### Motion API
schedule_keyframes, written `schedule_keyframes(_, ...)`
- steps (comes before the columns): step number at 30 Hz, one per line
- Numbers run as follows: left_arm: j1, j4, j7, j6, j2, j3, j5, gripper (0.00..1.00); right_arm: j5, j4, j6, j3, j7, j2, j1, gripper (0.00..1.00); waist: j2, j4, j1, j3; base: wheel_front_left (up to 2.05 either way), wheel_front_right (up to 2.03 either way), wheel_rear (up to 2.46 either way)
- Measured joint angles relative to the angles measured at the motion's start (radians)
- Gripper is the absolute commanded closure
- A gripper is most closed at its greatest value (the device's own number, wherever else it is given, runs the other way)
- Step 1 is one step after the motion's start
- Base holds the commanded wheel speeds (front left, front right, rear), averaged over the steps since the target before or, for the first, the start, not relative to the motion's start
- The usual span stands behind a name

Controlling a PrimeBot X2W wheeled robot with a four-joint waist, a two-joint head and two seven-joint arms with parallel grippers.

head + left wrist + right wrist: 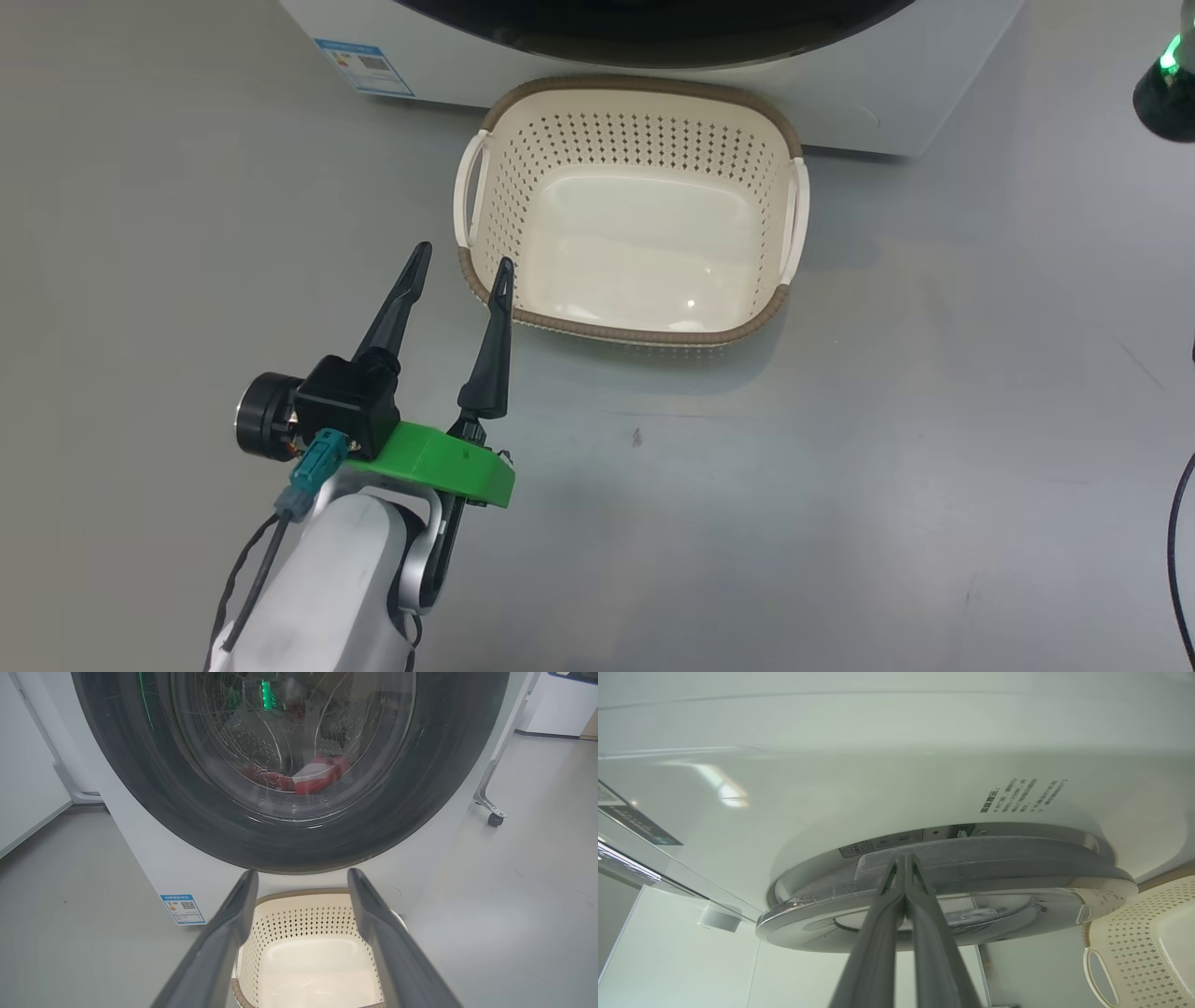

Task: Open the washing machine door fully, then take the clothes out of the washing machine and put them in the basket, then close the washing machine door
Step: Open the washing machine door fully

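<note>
Blue label (364, 65): a small printed sticker on the washing machine's (840, 93) low front corner, at 11 o'clock in the head view.
Left gripper (464, 255): fingers spread wide and holding nothing. They point to 12 o'clock, and the right-hand tip sits just beside the basket's near left corner, well short of the machine.
Basket (653, 334): cream plastic with a rounded-rectangular shape, perforated walls, a smooth glossy bottom and a brown woven-look rim. It is empty and stands on the grey floor (840, 467), close against the machine's foot at 1 o'clock from the left gripper.
Washing machine door (140, 788): a round door with a wide glossy black rim around a bulging clear bowl, at 12 o'clock in the left wrist view. It looks shut or nearly so.
Clothes (317, 777): a soft red heap with white patches, low in the perforated steel drum (252, 746) behind the glass.
Right gripper (904, 858): fingers pressed together. The tips meet at the door's grey edge, which lies at 12 o'clock from them. I cannot tell whether they pinch a lip or only touch it.
Deciding relation: the door's edge runs from 9 to 3 o'clock across the right wrist view, square to the fingers. The right arm is the nearer one, already at the rim.
Judgement: the opening step is in hand. The rim is hard and slick, so a hold on it could slip.
</note>
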Motion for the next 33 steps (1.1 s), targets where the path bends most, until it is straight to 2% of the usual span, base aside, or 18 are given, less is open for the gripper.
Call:
schedule_keyframes(13,-0.016,-0.026,0.0,0.0,-0.001,-0.049,-0.037,0.0,-0.036,0.055,-0.017,0.052,0.064,-0.05,-0.14,1.0,0.0,0.057,0.0,0.058,0.0,0.0,0.0)
schedule_keyframes(33,-0.043,-0.042,0.0,0.008,-0.002,-0.08,-0.053,0.0,-0.05,0.14,-0.026,0.102,0.16,-0.1,-0.236,1.0,0.0,0.102,0.0001,0.099,0.0,0.0,0.0)
